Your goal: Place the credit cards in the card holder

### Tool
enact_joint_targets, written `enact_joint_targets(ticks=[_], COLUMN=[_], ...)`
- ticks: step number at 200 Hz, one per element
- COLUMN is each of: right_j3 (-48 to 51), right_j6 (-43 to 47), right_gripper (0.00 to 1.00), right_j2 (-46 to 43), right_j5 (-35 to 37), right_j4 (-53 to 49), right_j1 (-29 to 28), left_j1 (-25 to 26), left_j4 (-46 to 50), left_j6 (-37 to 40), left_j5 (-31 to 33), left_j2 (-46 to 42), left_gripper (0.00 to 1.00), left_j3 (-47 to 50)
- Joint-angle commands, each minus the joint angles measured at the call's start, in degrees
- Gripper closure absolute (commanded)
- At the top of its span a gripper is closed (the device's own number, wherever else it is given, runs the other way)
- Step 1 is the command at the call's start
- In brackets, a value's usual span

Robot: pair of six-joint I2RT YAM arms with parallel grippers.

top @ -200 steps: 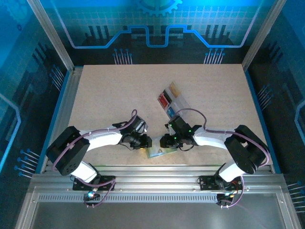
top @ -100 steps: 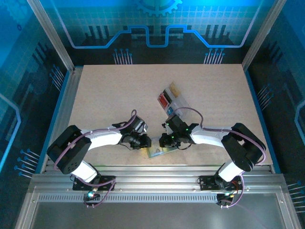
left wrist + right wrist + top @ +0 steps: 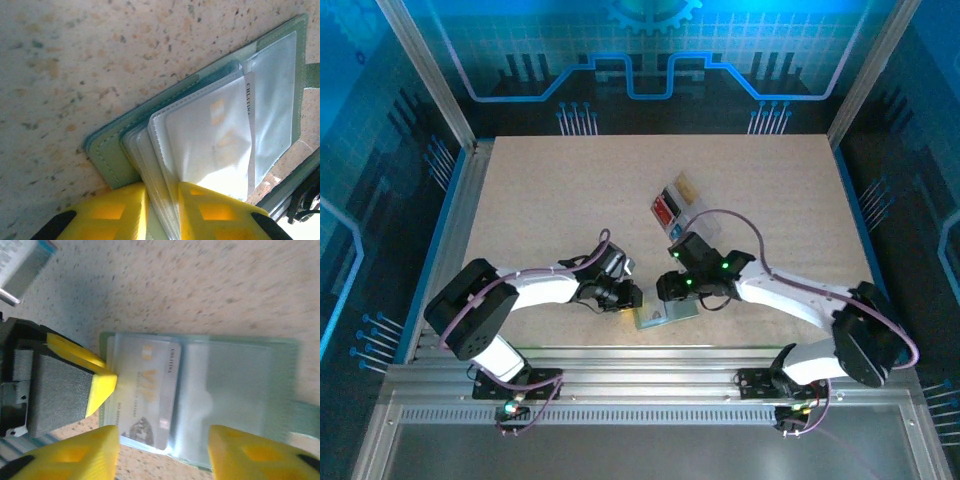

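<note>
My left gripper (image 3: 162, 194) clamps the card holder's (image 3: 240, 385) floppy pockets (image 3: 210, 145); right gripper (image 3: 164, 440) open; I'd pinch the slick card's (image 3: 150, 390) edge.

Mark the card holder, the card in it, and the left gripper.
card holder (image 3: 240, 390): right wrist view, clear sleeve right of the card.
credit card (image 3: 145, 390): right wrist view, middle of its printed face.
left gripper (image 3: 162, 210): left wrist view, midway between its yellow fingertips, which pinch the holder's sleeves.
</note>
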State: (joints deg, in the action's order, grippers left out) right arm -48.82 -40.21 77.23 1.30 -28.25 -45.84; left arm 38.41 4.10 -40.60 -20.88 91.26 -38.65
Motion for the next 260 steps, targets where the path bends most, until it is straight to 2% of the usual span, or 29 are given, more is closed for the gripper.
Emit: enact_joint_targets(ticks=[1,23,43,64,80,89,106,126,131,146,160,181,199,230,249,260], right_j3=[-2.7,-2.3,-1.9,0.5,0.7,0.7,0.3,-0.5,-0.8,-1.3,-1.2,0.0,2.5,6.1,6.7,6.7], right_j6=[0.8,0.1,-1.5,-1.9,-1.5,-1.2,-0.2,1.2,1.7,2.9,3.0,-0.7,-5.2,-9.5,-10.9,-11.3], right_gripper=[0.4,0.35,0.34,0.37,0.43,0.49,0.66,0.96,1.0,1.0,1.0,1.0,1.0,1.0,1.0,1.0], right_j2=[-1.2,0.8,2.8,4.7,6.3,7.4,9.2,8.1,7.1,2.8,-1.5,-5.3,-5.1,-2.1,-0.8,-0.4], right_j5=[13.4,16.3,19.6,21.4,21.1,20.9,20.3,19.2,18.6,16.7,11.2,0.2,-4.6,-7.0,-6.9,-6.2], right_j4=[-14.2,-15.9,-16.3,-15.1,-13.2,-12.5,-11.2,-10.3,-10.1,-9.1,-5.8,2.9,10.7,20.0,22.8,23.4], right_j1=[-0.5,-0.2,-0.2,0.2,0.7,1.0,1.6,1.5,1.3,0.0,-0.7,-1.0,-1.9,-2.8,-2.9,-3.2], left_j1=[0.9,1.3,1.8,2.0,2.0,2.0,2.1,2.9,3.3,4.2,4.3,4.2,4.2,3.7,4.2,3.9], left_j4=[1.5,1.1,1.1,0.9,1.1,1.1,0.7,-0.4,-0.4,-1.1,-3.8,-5.2,-5.2,-4.5,5.3,7.2], left_j6=[-1.0,-1.5,-1.7,-1.9,-1.8,-1.7,-1.8,-1.9,-1.9,-2.4,-4.2,-5.7,-6.4,-7.7,-5.3,-5.2], left_j5=[1.0,1.0,1.3,1.3,1.4,1.4,1.4,1.1,1.0,0.7,-0.3,-1.3,-1.8,-1.2,6.8,8.3], left_j2=[3.5,4.2,4.5,4.7,4.9,4.9,4.9,5.6,6.1,7.6,8.4,8.6,8.8,5.9,0.8,-2.8], left_gripper=[0.78,0.78,0.78,0.78,0.78,0.78,0.78,0.77,0.77,0.77,0.77,0.77,0.71,0.63,0.57,0.53], left_j3=[0.5,-0.3,-1.2,-1.5,-1.5,-1.4,-1.3,-1.6,-2.0,-2.7,-2.3,-3.6,-5.0,-3.9,-4.5,-3.1])
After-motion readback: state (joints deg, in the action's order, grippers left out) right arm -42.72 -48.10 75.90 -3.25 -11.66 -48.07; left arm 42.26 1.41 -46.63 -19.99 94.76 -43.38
